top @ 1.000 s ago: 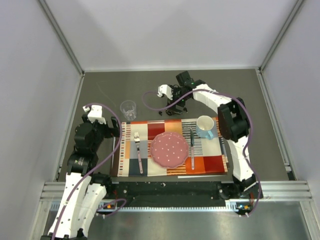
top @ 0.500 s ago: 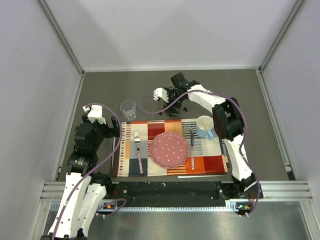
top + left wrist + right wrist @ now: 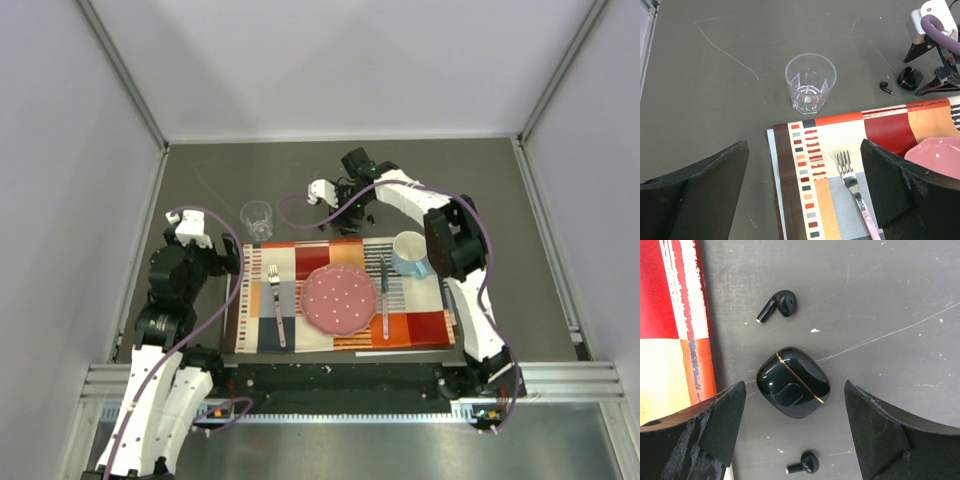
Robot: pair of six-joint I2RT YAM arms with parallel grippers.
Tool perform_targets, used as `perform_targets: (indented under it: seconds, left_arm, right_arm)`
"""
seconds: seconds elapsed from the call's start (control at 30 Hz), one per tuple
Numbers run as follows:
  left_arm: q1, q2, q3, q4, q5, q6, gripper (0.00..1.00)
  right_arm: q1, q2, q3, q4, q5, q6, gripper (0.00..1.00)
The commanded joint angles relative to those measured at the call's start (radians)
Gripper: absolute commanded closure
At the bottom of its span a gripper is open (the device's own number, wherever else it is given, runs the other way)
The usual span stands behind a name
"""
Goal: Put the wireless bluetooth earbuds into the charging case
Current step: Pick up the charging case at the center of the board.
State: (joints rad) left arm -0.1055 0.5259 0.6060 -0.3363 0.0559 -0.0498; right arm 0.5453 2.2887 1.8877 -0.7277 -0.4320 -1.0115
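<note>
My right fingers (image 3: 695, 435) stood spread, one on each side of the charging case (image 3: 793, 382), neither touching it. In the right wrist view the placemat (image 3: 675, 330) edge ran just beside one finger, and bare scratched tabletop (image 3: 890, 300) stretched past the opposite one. The case was glossy black with a thin gold line, lid shut, lying flat. One earbud (image 3: 779, 305) lay beyond the fingertips and the other earbud (image 3: 804, 463) nearer the wrist, both outside the case. My left fingers (image 3: 695, 185) were spread wide near a glass (image 3: 810, 82).

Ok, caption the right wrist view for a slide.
Right end effector open around the closed charging case, both earbuds loose beside it.
</note>
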Motion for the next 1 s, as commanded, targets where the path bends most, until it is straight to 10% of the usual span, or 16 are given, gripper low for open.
perform_targets:
  seconds: [0.0, 0.43, 0.97]
  left_arm:
    - [0.001, -0.006, 0.001, 0.057, -0.004, 0.010, 0.01]
    - [0.001, -0.006, 0.000, 0.056, -0.004, 0.010, 0.01]
    - [0.001, -0.004, -0.002, 0.057, 0.002, 0.010, 0.01]
  right_arm:
    - [0.010, 0.021, 0.062, -0.010, -0.016, 0.004, 0.22]
    - [0.012, 0.028, 0.082, -0.010, 0.061, 0.103, 0.51]
    - [0.012, -0.003, 0.093, -0.073, 0.122, 0.304, 0.44]
